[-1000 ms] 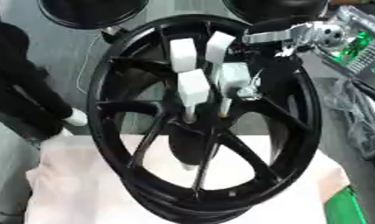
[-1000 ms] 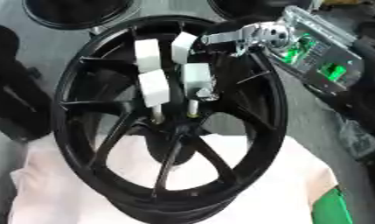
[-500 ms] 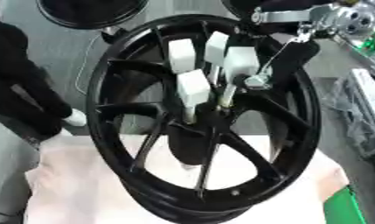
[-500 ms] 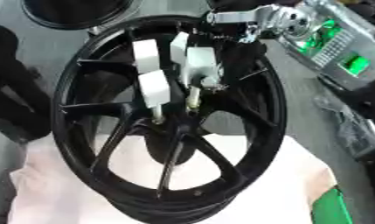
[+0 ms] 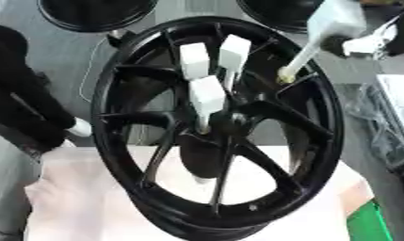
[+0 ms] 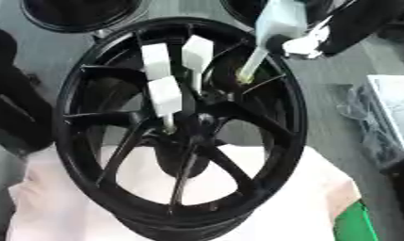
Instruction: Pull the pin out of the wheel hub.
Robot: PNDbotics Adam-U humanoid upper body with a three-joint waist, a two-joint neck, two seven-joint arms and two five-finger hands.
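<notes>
Wheel hub (image 5: 238, 155): a black spoked rim, the largest thing in view, lying flat with its open face up, over the cloth.
Cloth (image 5: 89, 202): pale pinkish-white sheet spread under the hub, covering the near part of the work surface.
Floor or table: grey surface around the cloth; two more black round rims show at the top edge, one at upper left (image 5: 93, 14).
Person's legs at left (image 5: 28, 108): black trousers running down the left side, ending in a white shoe beside the hub's left rim.
Green object (image 5: 371, 225): flat patch at the lower right corner, just beside the cloth.
Clear bag (image 5: 386, 127): crumpled plastic at the right edge, apart from the hub.
Right hand (image 6: 308, 42): comes in from the upper right, black arm with silver-white parts; it holds the white head of the pulled pin, though the fingers are blurred.
Pulled pin (image 6: 267, 40): white block head with a pale shaft slanting down-left; its lower tip sits at the hub's upper right spokes, whether touching cannot be told.
Remaining pins (image 5: 206, 94): three white-headed pins clustered near the hub's centre, shafts pointing down into it.
</notes>
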